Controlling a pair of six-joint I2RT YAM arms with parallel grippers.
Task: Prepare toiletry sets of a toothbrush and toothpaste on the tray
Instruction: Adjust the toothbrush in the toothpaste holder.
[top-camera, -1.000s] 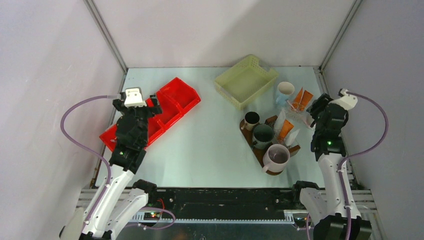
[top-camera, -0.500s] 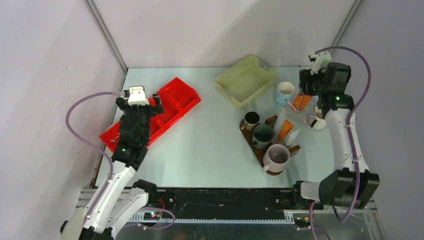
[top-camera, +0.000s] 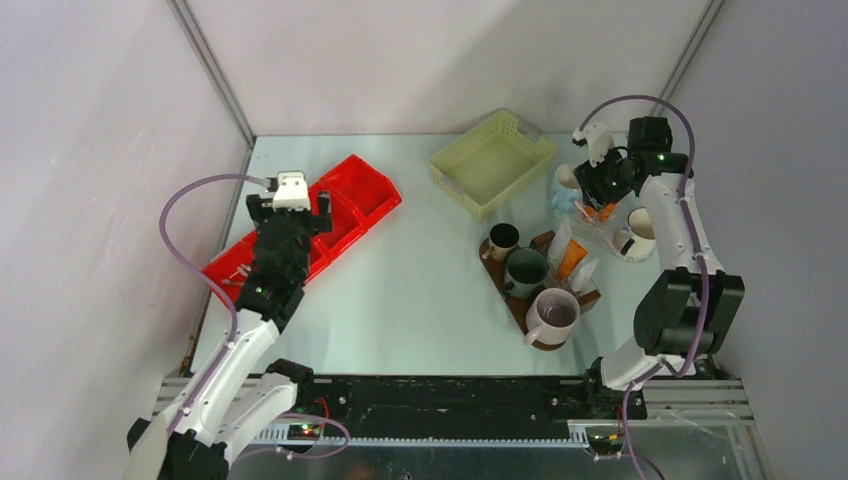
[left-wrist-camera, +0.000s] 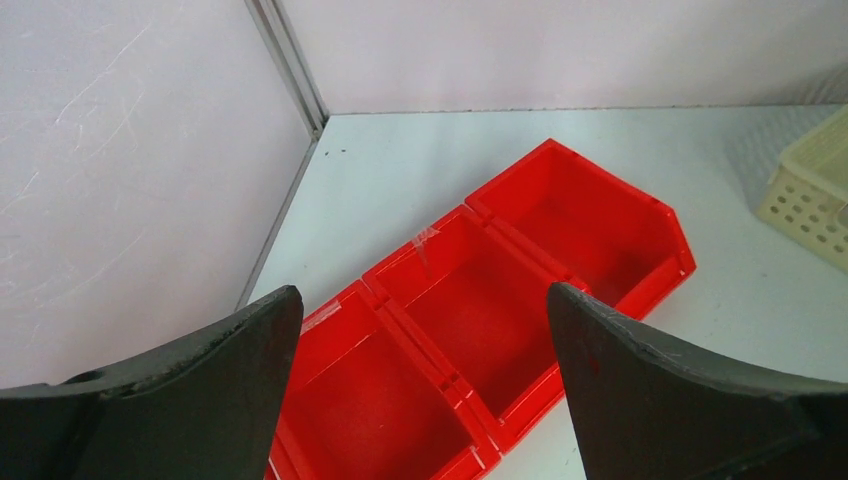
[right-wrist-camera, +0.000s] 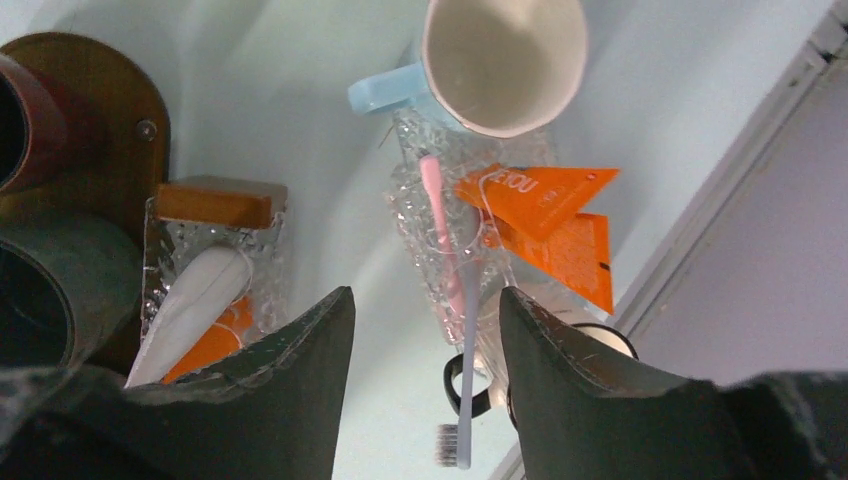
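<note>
The dark brown oval tray (top-camera: 592, 297) carries a small brown mug (top-camera: 503, 240), a dark green mug (top-camera: 526, 270) and a mauve-grey mug (top-camera: 553, 315), with white and orange toothpaste tubes (top-camera: 571, 256) beside them. My right gripper (top-camera: 600, 188) hangs open above the table behind the tray. In the right wrist view two slim toothbrushes, one pink and one lilac, lie on clear wrap between the spread fingertips of that gripper (right-wrist-camera: 425, 292), untouched. Two orange toothpaste tubes (right-wrist-camera: 548, 196) lie just beyond them. My left gripper (left-wrist-camera: 422, 290) is wide open and holds nothing, over the red bin (left-wrist-camera: 480, 320).
A light blue mug (right-wrist-camera: 500, 60) stands next to the orange tubes, and a white mug with a black handle (top-camera: 638, 235) sits near the right wall. The pale yellow mesh basket (top-camera: 492, 160) is at the back. The red bin (top-camera: 350, 205) lies along the left wall.
My right arm swung a little to the left, and is now over the blue mug, orange tubes and toothbrushes. The left arm shifted slightly along the red bin.
</note>
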